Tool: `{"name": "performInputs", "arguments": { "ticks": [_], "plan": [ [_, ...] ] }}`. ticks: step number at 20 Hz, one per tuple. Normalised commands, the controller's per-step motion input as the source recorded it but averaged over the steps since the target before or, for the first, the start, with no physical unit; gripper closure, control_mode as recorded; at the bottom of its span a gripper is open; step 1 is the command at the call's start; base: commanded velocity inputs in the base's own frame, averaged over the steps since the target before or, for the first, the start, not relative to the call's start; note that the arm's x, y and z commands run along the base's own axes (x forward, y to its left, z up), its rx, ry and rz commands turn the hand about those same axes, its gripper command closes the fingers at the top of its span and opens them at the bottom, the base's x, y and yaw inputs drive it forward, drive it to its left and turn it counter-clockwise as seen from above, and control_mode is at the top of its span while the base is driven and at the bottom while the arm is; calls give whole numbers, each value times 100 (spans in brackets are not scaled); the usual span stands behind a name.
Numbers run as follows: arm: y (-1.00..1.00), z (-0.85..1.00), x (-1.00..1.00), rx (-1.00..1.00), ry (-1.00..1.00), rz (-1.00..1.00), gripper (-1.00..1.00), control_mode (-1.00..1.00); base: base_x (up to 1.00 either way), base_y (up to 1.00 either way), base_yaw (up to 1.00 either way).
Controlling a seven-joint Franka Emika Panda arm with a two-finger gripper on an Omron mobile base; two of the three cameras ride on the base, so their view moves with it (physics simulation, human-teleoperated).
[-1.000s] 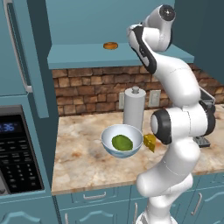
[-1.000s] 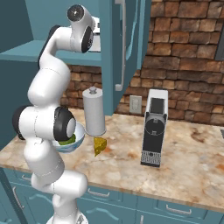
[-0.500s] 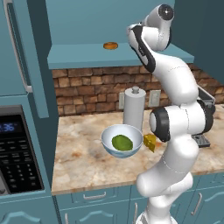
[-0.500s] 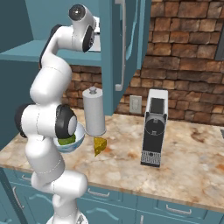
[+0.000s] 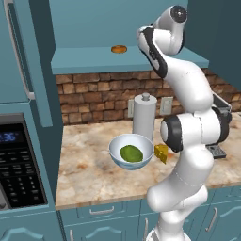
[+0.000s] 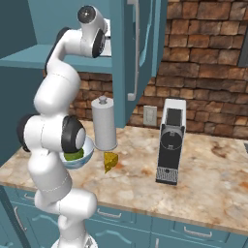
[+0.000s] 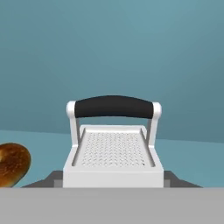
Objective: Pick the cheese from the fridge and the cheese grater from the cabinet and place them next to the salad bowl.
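My pincer (image 7: 113,183), grip state indiscernible, faces the cheese grater (image 7: 113,151) in the cabinet (image 5: 127,59); cheese (image 5: 161,153) already beside the salad bowl (image 5: 115,149); grater remains.

Silver, black-handled cheese grater (image 7: 113,153)

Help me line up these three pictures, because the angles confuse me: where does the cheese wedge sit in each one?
Left base view: the cheese lies on the counter at centre right, just right of the salad bowl.
Right base view: the cheese is left of centre, below the white cylinder roll.
Hand view: not in it.
Shared landmark: the white cylinder roll, standing behind the cheese in both base views.
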Motion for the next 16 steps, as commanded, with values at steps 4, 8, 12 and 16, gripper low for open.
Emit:
{"name": "performInputs", "arguments": {
  "ticks": [4, 8, 12, 16],
  "plan": [
    [-2, 0, -49, 0, 0, 0, 100, -100, 0, 0, 0],
    [6, 0, -73, 0, 0, 0, 100, -100, 0, 0, 0],
    [14, 0, -79, 0, -7, -1, 100, -100, 0, 0, 0],
    [16, 0, -79, 0, -4, -2, 100, -100, 0, 0, 0]
  ]
}}
